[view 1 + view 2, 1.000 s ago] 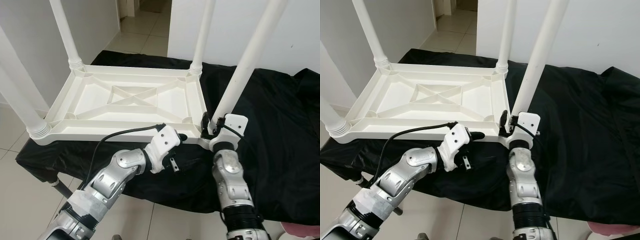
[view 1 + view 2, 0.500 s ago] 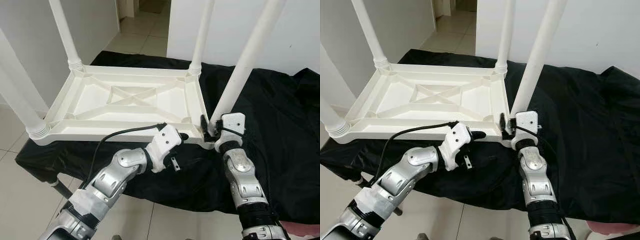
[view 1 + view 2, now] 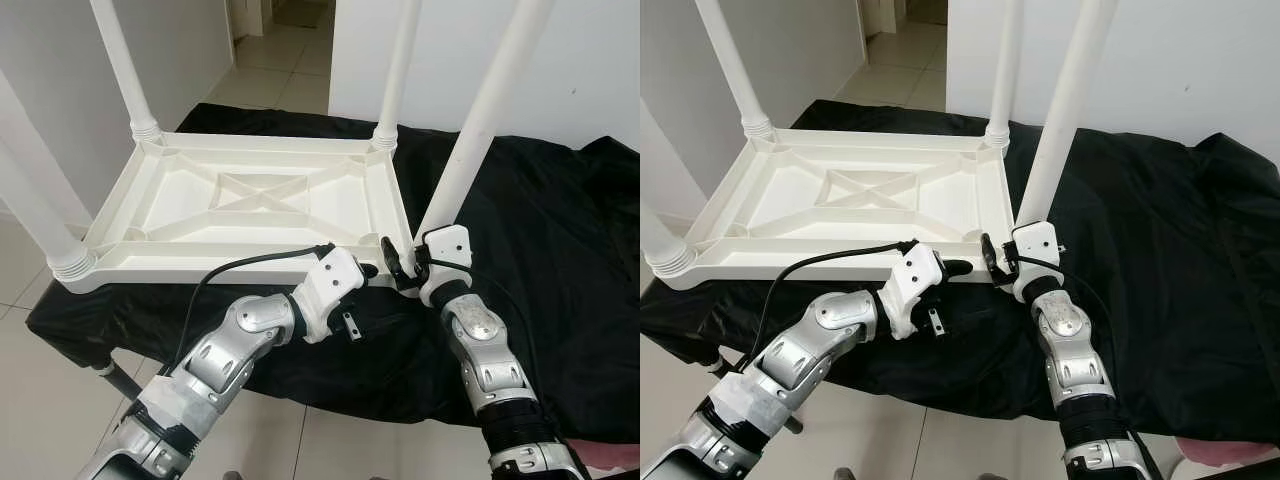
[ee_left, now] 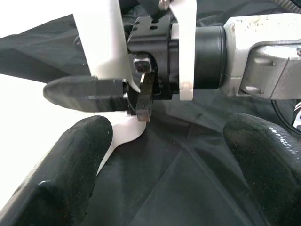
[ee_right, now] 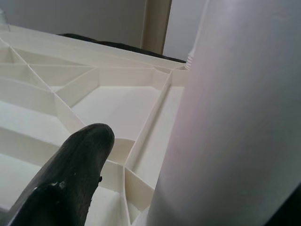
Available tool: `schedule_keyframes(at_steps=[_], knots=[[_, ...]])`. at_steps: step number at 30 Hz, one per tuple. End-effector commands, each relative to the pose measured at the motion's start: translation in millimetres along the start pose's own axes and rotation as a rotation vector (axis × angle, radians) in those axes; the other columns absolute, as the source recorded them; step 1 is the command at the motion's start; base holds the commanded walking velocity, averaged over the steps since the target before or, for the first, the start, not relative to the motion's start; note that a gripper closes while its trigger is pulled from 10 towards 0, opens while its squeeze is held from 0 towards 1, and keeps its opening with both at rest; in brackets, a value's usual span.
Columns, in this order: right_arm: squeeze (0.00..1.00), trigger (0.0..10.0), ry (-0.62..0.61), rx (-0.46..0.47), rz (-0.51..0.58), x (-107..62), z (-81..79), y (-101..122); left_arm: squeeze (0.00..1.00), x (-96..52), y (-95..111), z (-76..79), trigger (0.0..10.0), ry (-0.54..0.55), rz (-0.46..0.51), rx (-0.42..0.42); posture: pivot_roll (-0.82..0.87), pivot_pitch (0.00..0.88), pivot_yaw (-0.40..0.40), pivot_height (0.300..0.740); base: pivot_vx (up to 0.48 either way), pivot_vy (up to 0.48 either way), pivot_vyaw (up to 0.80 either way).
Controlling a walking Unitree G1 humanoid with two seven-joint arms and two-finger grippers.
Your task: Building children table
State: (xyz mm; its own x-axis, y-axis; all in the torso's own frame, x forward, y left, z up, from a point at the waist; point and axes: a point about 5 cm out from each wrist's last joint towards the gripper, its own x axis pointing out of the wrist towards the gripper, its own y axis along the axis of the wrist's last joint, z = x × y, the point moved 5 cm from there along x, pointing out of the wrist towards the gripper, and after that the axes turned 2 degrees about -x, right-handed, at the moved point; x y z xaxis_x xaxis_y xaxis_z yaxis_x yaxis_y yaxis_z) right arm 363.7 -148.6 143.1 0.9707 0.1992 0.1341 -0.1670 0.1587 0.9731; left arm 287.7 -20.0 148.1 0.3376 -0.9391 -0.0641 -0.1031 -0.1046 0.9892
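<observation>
A low bench (image 3: 115, 372) stands on a floor (image 3: 40, 400) of pale tiles and is covered by a black cloth (image 3: 560, 250) that hangs over its edges in folds. Directly on the cloth lies a white plastic children table (image 3: 250, 205), turned upside down, so its ribbed underside faces up. Its four round legs (image 3: 485, 120) point upward from the corners.

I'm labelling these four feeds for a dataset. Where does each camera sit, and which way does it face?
Left eye view: on the head, looking down at the upturned white table on the black cloth; both arms show.
Right eye view: the head's other eye, same scene.
Left wrist view: along the left gripper, facing the right gripper at the table's near corner.
Right wrist view: along the right gripper's finger, beside the near right leg.
Both wrist views share that leg.
</observation>
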Motion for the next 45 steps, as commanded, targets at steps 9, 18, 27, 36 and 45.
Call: schedule_keyframes(at_steps=[9, 18, 27, 36, 45], knots=[[0.0, 10.0, -0.111, 0.089, 0.001, -10.8, 18.6, -5.1, 0.0, -1.9, -1.3, 13.2, 10.0, -0.113, -0.013, 0.018, -0.07, 0.0, -0.001, 0.74, 0.0, 0.0, 0.0], [0.0, 10.0, -0.072, 0.089, 0.043, -20.7, 14.3, -1.0, 0.0, -2.3, -3.5, 18.8, 10.0, -0.13, -0.018, 0.008, -0.08, 0.0, 0.004, 0.74, 0.0, 0.0, 0.0], [0.0, 10.0, -0.13, 0.124, 0.074, -38.3, 11.4, 2.5, 0.0, -8.0, -7.2, 17.4, 10.0, -0.118, -0.029, 0.002, -0.07, 0.0, -0.008, 0.74, 0.0, 0.0, 0.0], [0.0, 10.0, -0.168, 0.186, 0.067, -71.4, 0.4, -7.2, 0.0, -31.0, -4.9, -6.9, 10.0, -0.015, -0.035, -0.014, -0.07, 0.0, -0.007, 0.74, 0.0, 0.0, 0.0], [0.0, 10.0, -0.063, 0.17, 0.025, -82.4, -17.6, -17.4, 0.0, -56.3, -10.4, -42.0, 10.0, 0.112, -0.079, 0.015, -0.06, 0.0, -0.014, 0.74, 0.0, 0.0, 0.0]])
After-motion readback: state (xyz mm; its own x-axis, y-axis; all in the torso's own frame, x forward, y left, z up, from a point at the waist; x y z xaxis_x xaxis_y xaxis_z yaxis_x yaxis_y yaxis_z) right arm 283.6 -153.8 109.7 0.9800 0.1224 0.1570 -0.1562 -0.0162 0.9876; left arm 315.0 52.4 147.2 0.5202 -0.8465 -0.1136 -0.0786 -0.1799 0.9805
